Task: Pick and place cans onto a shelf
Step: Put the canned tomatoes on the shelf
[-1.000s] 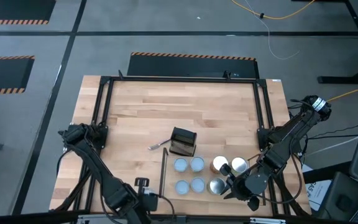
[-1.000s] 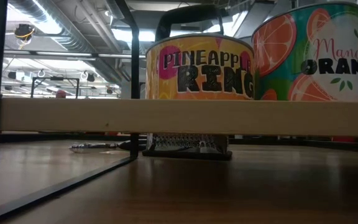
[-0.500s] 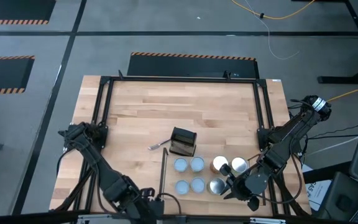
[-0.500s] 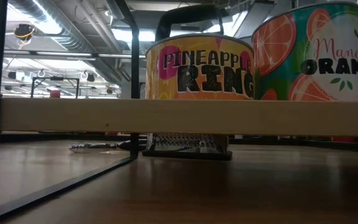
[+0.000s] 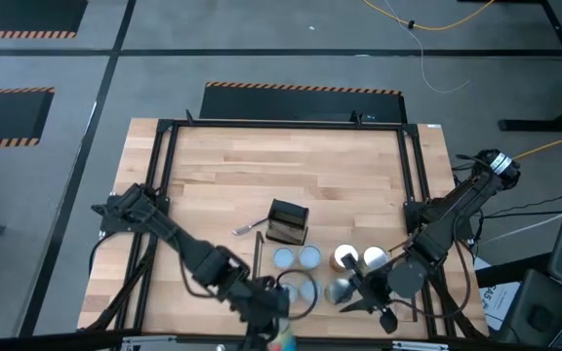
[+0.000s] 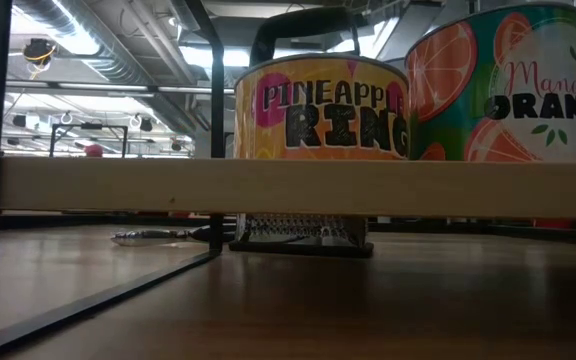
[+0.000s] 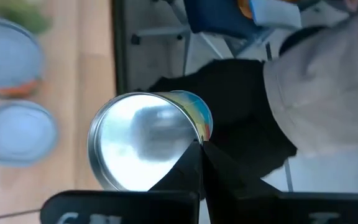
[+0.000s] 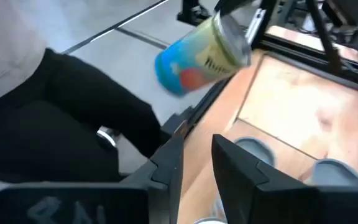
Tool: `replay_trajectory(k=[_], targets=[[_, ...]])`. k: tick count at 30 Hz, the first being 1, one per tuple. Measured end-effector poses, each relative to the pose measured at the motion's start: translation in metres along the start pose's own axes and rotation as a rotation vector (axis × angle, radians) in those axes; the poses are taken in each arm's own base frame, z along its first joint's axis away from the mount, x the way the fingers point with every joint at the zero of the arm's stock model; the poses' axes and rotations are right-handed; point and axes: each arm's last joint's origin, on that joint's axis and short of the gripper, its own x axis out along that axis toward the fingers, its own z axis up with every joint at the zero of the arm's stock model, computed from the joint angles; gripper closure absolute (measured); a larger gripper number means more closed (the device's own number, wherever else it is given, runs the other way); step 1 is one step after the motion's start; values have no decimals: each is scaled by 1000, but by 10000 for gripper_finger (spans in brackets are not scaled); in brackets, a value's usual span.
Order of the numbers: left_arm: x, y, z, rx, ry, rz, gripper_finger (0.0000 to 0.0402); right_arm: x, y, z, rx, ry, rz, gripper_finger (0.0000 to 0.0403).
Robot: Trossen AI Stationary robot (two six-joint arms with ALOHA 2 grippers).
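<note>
My left gripper (image 5: 273, 314) is over the table's near edge, shut on a can (image 8: 201, 53) with a blue, yellow and orange label and a silver end (image 7: 135, 149). Several more cans stand on the shelf (image 6: 118, 187). Four pale-blue tops (image 5: 296, 257), a gold top (image 5: 344, 258), a white top (image 5: 373, 258) and a silver top (image 5: 338, 291) show from above. The low view shows a pineapple can (image 6: 320, 108) and a mandarin can (image 6: 503, 85). My right gripper (image 5: 357, 295) hovers open beside the silver-topped can, its fingers (image 8: 166, 168) a narrow gap apart with nothing between them. My left gripper pinches the rim of the can's silver end (image 7: 194, 140) between its two shut fingertips, which slant down onto it. The can is lifted clear of the table and tilted, with its labelled body hanging away from the fingers.
A small black box (image 5: 287, 222) stands on the tabletop behind the cans, with a spoon (image 5: 247, 229) beside it. A black frame (image 5: 164, 175) rings the table. A person in dark trousers (image 8: 55, 130) stands close at the near edge.
My left gripper, still shut on the can, has swung along the near edge toward the table's right and risen. It has tipped upward and is now in the air over the table's near edge. The can has come up with it, clear of the table.
</note>
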Motion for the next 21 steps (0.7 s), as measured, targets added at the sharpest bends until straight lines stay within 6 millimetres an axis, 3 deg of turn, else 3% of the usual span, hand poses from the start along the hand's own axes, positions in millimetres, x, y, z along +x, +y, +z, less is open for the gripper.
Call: replay_trajectory(k=[10,21], targets=[[-9,35,29,8,-59,54,401,5,-30,7,4,-57,-82,230],[-14,53,43,72,-65,56,401,5,-54,21,-42,-203,81,222]])
